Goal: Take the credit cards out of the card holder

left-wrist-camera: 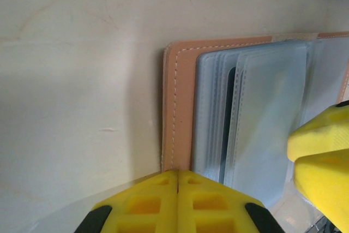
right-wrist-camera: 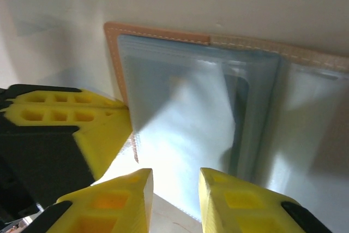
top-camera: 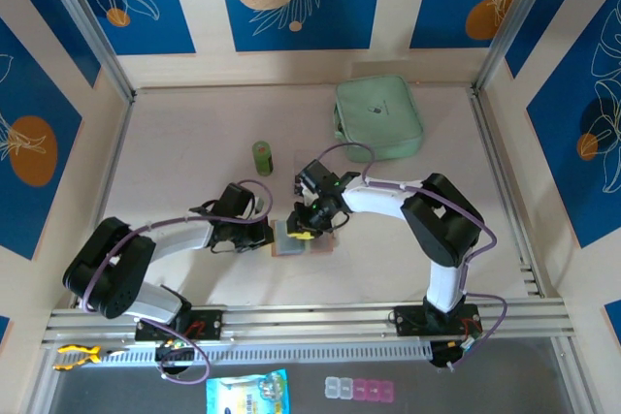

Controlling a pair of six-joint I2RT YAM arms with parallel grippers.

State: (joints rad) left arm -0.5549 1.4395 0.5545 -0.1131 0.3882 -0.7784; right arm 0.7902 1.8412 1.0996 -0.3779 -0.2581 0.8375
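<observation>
The tan-pink card holder (top-camera: 303, 242) lies open on the table between both arms, its grey-clear pockets (left-wrist-camera: 256, 118) fanned upward. A thin dark strip (left-wrist-camera: 229, 114) between the pockets looks like a card's edge; the credit cards are otherwise hidden inside. My left gripper (left-wrist-camera: 178, 177) is shut, its yellow tips together against the holder's stitched tan border (left-wrist-camera: 178, 107). My right gripper (right-wrist-camera: 175, 184) hangs over the near edge of a clear pocket (right-wrist-camera: 180, 124), its fingers apart with nothing clamped. One right fingertip (left-wrist-camera: 322, 156) shows in the left wrist view.
A mint-green zip pouch (top-camera: 377, 116) lies at the back right and a small green cylinder (top-camera: 262, 157) stands just behind the grippers. Aluminium rails and walls close the table in. A blue packet (top-camera: 247, 395) and a pill box (top-camera: 359, 390) sit below the front rail.
</observation>
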